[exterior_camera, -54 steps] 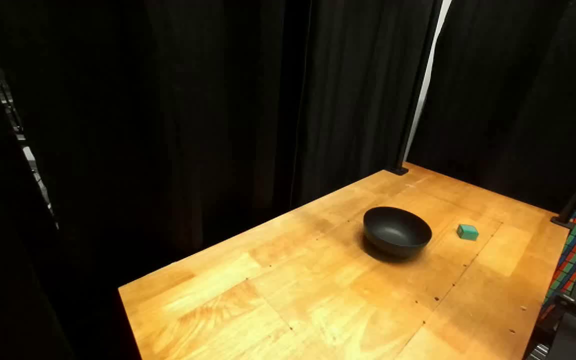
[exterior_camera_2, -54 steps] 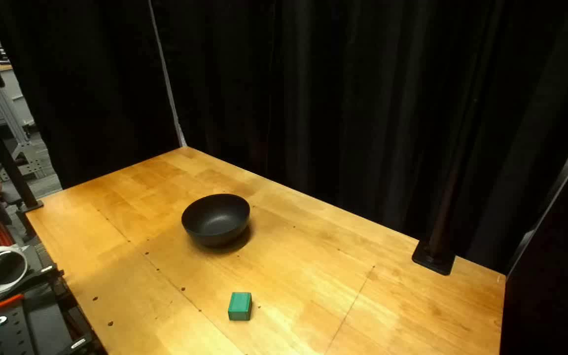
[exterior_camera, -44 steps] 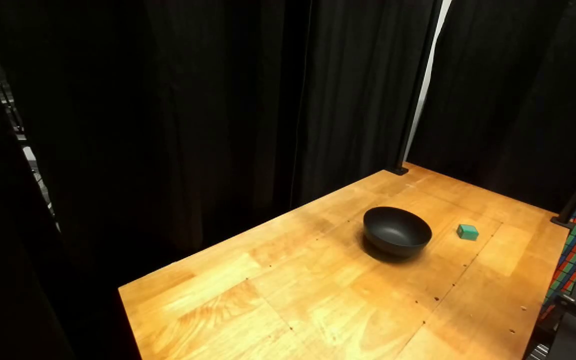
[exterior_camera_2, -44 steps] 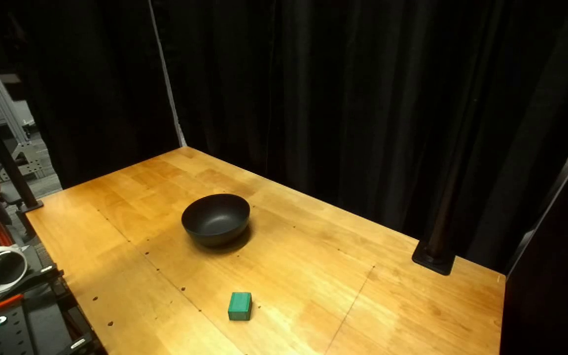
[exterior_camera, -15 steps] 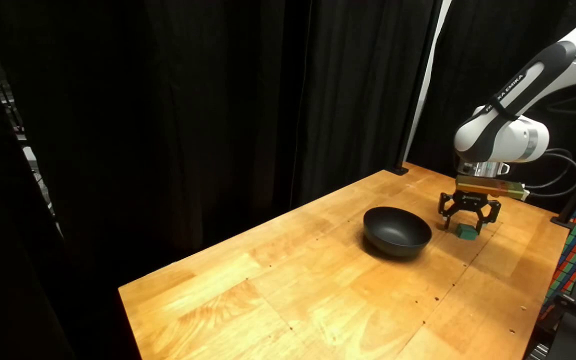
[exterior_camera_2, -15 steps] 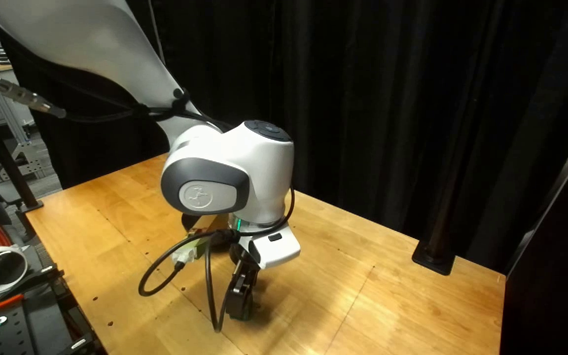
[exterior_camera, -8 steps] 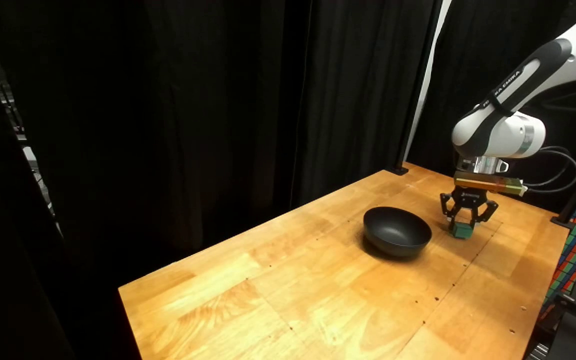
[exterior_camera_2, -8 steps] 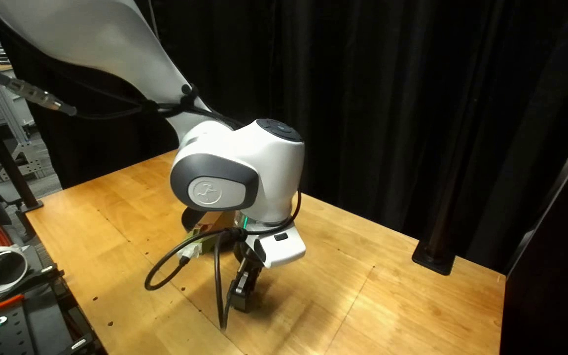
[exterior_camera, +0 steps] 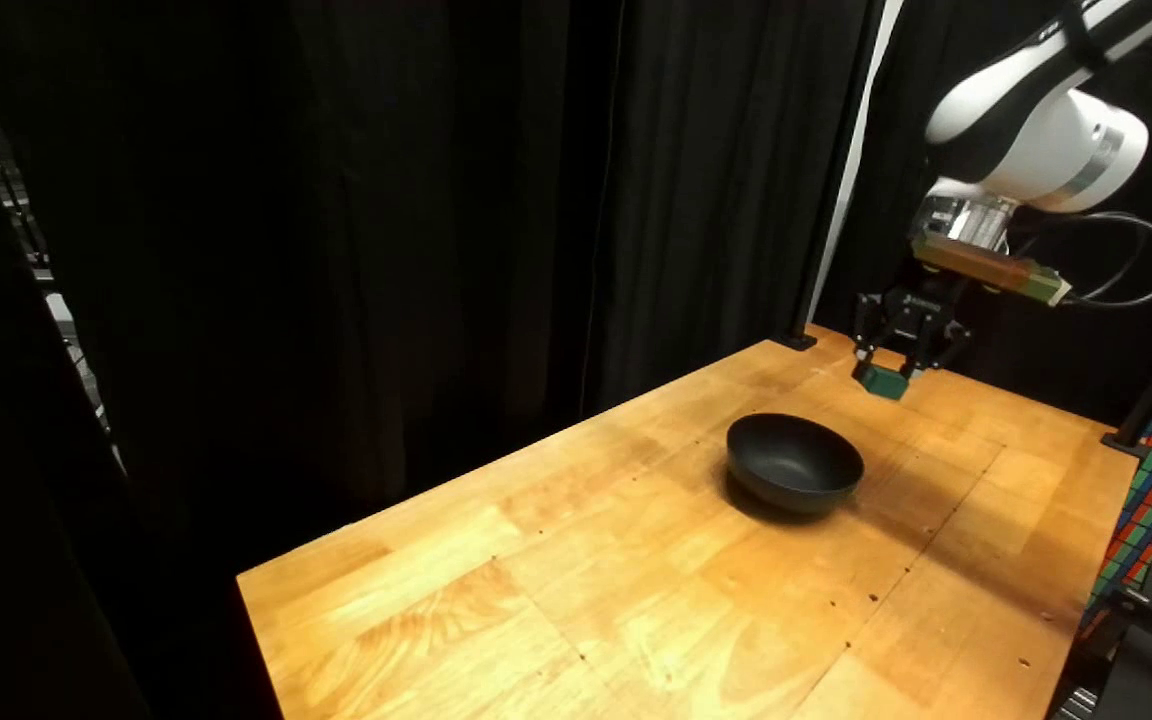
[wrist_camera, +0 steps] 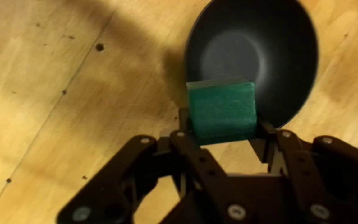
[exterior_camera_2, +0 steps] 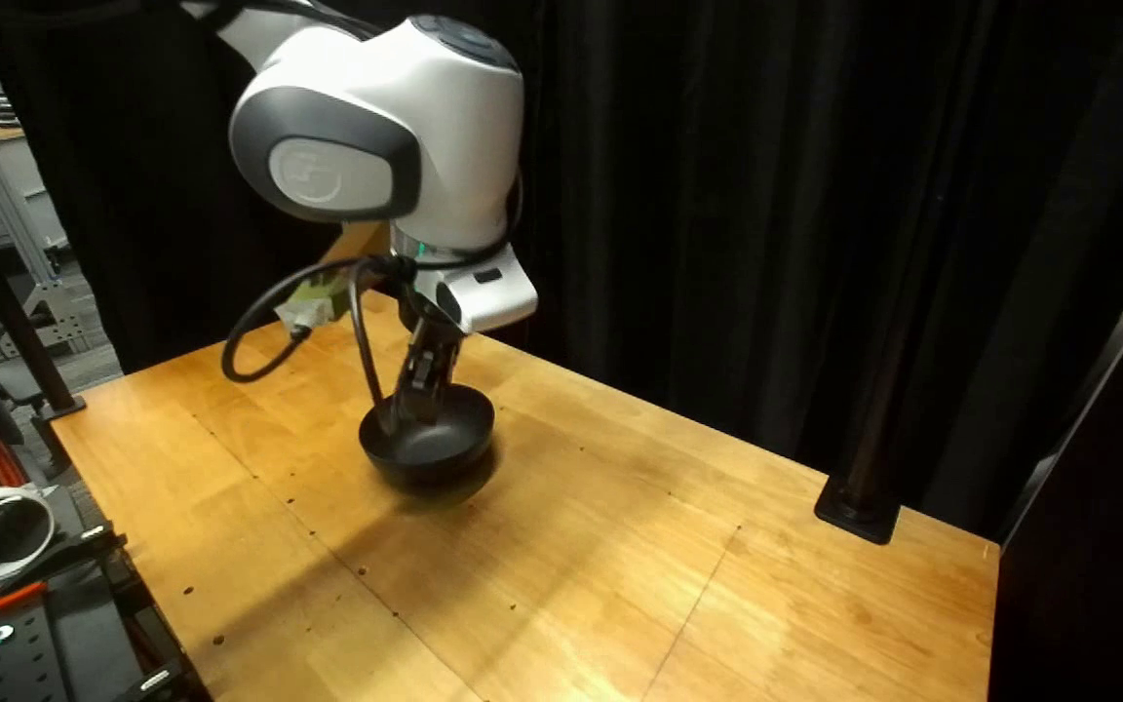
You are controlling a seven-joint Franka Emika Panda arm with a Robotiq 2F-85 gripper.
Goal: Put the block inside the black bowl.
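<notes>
Green block [wrist_camera: 222, 112] is in the air, squeezed between the jaws of the Robotiq gripper [exterior_camera: 888, 370], which are closed upon its two opposite sides. In an exterior view it hangs higher than the round black bowl [exterior_camera: 794, 465] and near to it; in the wrist view it covers a part of this bowl, but whether it is exactly above, I cannot tell. The bowl stands upright on the wooden table [exterior_camera: 636, 560]. The white robot arm [exterior_camera_2: 469, 136] reaches down from above, and black curtains [exterior_camera: 386, 250] hang behind.

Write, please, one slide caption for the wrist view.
Held by the gripper, the green block partly hides the black bowl below.
</notes>
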